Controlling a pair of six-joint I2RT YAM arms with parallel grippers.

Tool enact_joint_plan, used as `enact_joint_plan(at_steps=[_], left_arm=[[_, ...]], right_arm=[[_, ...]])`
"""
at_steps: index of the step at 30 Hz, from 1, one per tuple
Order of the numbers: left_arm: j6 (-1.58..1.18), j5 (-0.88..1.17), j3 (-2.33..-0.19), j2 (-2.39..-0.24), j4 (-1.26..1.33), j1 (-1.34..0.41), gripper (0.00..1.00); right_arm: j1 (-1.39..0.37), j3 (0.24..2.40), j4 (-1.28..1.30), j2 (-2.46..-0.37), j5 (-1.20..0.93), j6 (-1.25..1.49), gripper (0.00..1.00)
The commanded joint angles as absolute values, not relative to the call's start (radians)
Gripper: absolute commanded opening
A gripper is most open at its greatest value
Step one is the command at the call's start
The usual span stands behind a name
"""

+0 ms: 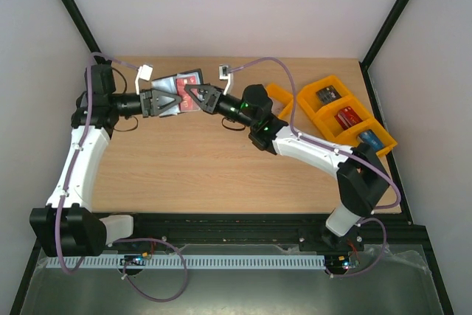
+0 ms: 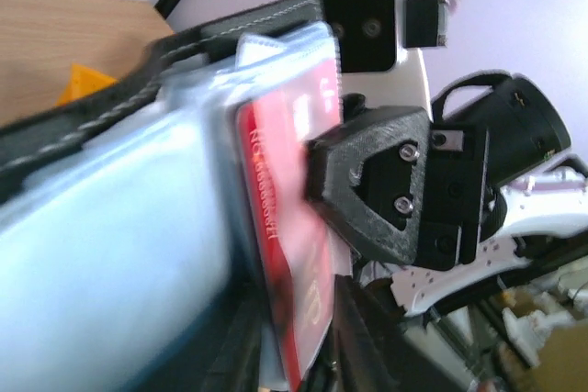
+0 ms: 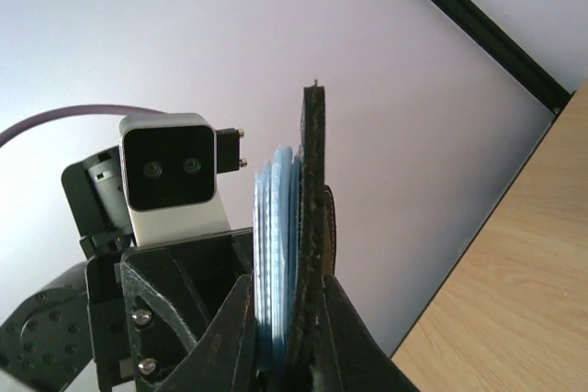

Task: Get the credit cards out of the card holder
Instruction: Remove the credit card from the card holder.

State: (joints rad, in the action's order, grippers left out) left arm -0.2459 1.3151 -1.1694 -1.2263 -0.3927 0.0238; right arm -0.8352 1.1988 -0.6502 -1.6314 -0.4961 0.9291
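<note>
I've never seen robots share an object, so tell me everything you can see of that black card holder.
The card holder is a small black folding wallet, leather-like, with pale stitching along its edge. It is open, showing pale blue clear pockets and a red card tucked inside. The left gripper and right gripper both clamp it, holding it roughly flat above the table.

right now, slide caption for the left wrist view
Red card in the card holder's pocket, right tool clamped over it
</note>
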Motion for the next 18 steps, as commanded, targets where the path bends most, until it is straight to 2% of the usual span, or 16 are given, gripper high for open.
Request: enact_joint_plan(at_steps=[1, 2, 3, 8, 9, 12, 13, 18], left_arm=[[-0.338, 1.395, -1.169, -1.232, -0.304, -0.040, 0.16], [-0.347, 1.400, -1.169, -1.232, -0.298, -0.040, 0.06], [-0.354, 1.417, -1.169, -1.232, -0.295, -0.038, 0.03], [-0.311, 1.467, -1.172, -1.224, -0.350, 0.000, 0.02], [-0.294, 1.467, -1.174, -1.224, -0.372, 0.014, 0.02], [-0.221, 1.456, -1.177, -1.230, -0.431, 0.057, 0.02], [-0.195, 1.448, -1.176, -1.233, -0.455, 0.068, 0.02], [-0.137, 1.411, -1.170, -1.245, -0.498, 0.091, 0.02]], right_arm=[[-0.914, 1.220, -0.820, -1.693, -0.523, 1.001, 0.02], [-0.913, 1.219, -0.829, -1.697, -0.528, 1.006, 0.02], [-0.913, 1.218, -0.832, -1.696, -0.532, 1.005, 0.02], [-0.907, 1.199, -0.785, -1.654, -0.536, 0.959, 0.02], [-0.901, 1.195, -0.763, -1.645, -0.538, 0.948, 0.05], [-0.879, 1.160, -0.740, -1.611, -0.538, 0.927, 0.27], [-0.870, 1.144, -0.741, -1.602, -0.537, 0.931, 0.30], [-0.825, 1.085, -0.766, -1.562, -0.551, 0.955, 0.33]])
